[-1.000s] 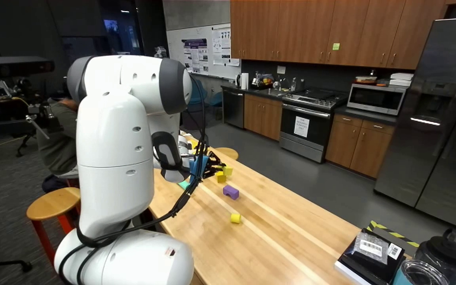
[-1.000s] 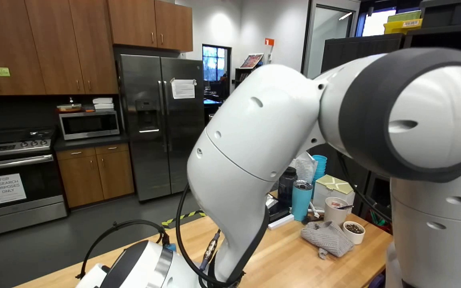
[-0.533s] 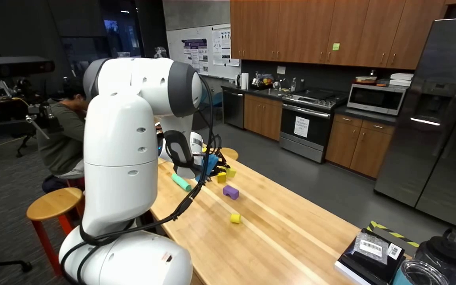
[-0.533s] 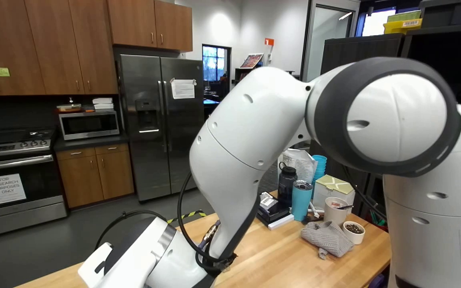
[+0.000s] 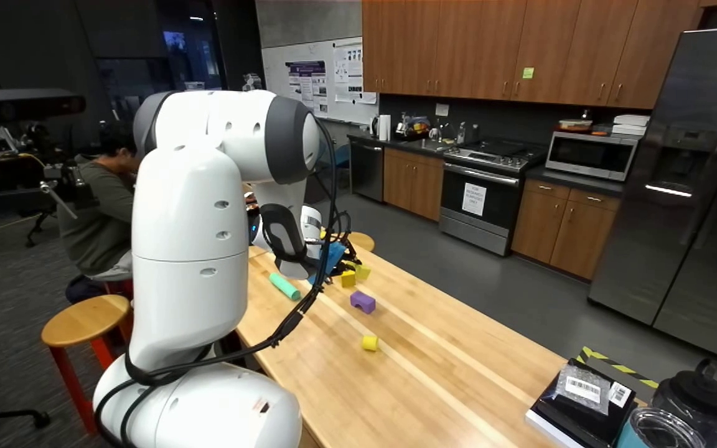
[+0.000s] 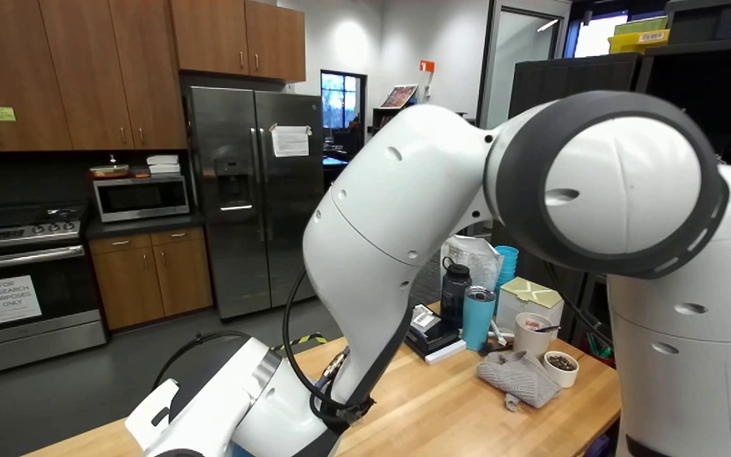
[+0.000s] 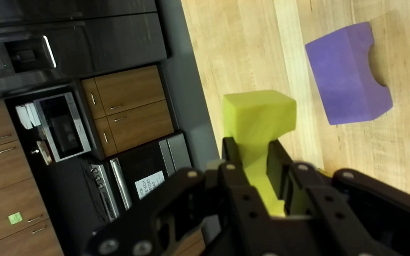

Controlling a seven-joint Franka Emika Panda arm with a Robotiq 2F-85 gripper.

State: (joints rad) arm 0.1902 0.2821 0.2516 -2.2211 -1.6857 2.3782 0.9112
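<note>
Your claw (image 7: 253,147) is clenched on a yellow block (image 7: 262,110), its black fingers (image 7: 230,153) against 2 opposite sides and the block's wide end poking out beyond them. In the wrist view a purple block (image 7: 345,76) lies on the table (image 7: 247,42) to the right of it. In an exterior view you have another yellow block (image 5: 348,279) just beside the held piece, a green cylinder (image 5: 284,286) to the left and a yellow cylinder (image 5: 370,343) nearer.

Your containers stand at the right of the table in an exterior view. Nearest is a white bowl (image 6: 562,379) filled with small dark pieces (image 6: 561,363), a gray cloth (image 6: 521,379) just left of it. Behind the bowl, a white cup (image 6: 532,346) shows something reddish inside and a dark utensil (image 6: 547,329) poking out over its rim. Left of the cup you see a teal tumbler (image 6: 478,320), its contents hidden, with a dark bottle (image 6: 455,295) behind. Farther back are a carton (image 6: 533,301) and a stack of blue cups (image 6: 507,263).
</note>
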